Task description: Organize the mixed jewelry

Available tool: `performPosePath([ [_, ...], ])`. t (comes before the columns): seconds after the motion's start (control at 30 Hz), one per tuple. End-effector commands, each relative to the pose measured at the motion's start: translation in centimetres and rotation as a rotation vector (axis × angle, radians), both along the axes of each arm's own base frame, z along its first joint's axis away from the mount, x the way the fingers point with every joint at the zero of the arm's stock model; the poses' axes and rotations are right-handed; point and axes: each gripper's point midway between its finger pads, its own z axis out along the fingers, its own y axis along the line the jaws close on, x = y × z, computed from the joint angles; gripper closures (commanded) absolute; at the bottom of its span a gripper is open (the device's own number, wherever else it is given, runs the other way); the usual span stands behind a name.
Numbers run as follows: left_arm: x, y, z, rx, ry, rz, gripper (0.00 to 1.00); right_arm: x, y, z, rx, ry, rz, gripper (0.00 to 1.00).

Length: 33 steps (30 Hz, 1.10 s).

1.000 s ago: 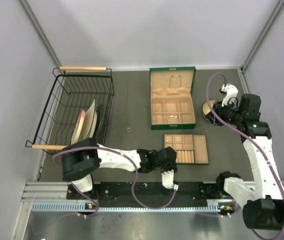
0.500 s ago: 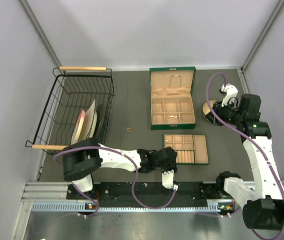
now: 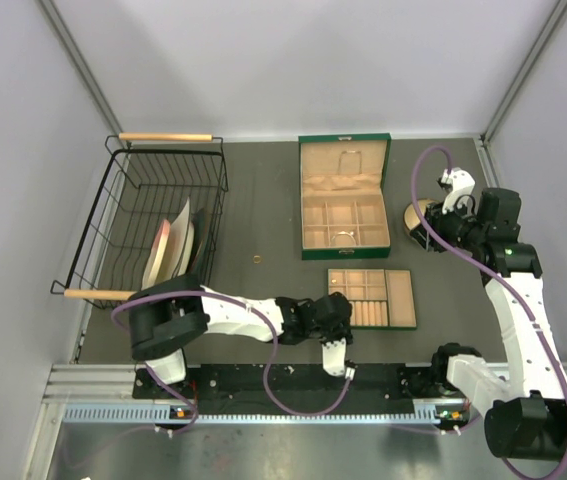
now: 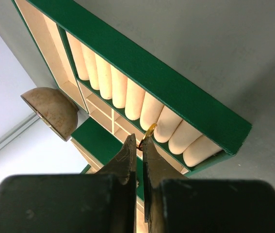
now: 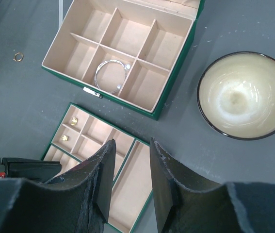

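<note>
From above, a loose ring (image 3: 257, 259) lies on the bench (image 3: 263, 200) left of the tray (image 3: 401, 300); wrist views show the left pincer (image 4: 138, 141) clamped on a gold ring (image 4: 150, 130) over the tray's rolls (image 4: 135, 99), and the right pincer (image 5: 130, 145) apart, empty, near the bowl.

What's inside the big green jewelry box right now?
A silver bracelet lies in the middle compartment of the green jewelry box's row farthest from the lid; the other five compartments look bare. The lid's inside is cut off in the right wrist view.
</note>
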Motion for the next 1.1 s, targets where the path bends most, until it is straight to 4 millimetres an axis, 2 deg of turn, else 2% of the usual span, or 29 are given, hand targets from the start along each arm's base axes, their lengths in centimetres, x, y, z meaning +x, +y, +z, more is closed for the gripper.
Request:
performPosePath([
  [0.0,0.0,-1.2,0.7,-0.035,-0.002,-0.024,1.0,0.1,0.0,0.8,-0.004,-0.037,0.015,0.65],
  [0.67,0.2,-1.5,0.1,-0.024,0.002,-0.041,1.0,0.1,-0.1,0.8,-0.009,-0.039,0.014,0.65],
  [1.07,0.0,-0.7,-1.2,0.007,0.016,-0.039,1.0,0.2,-0.1,0.6,-0.011,-0.035,0.014,0.65],
])
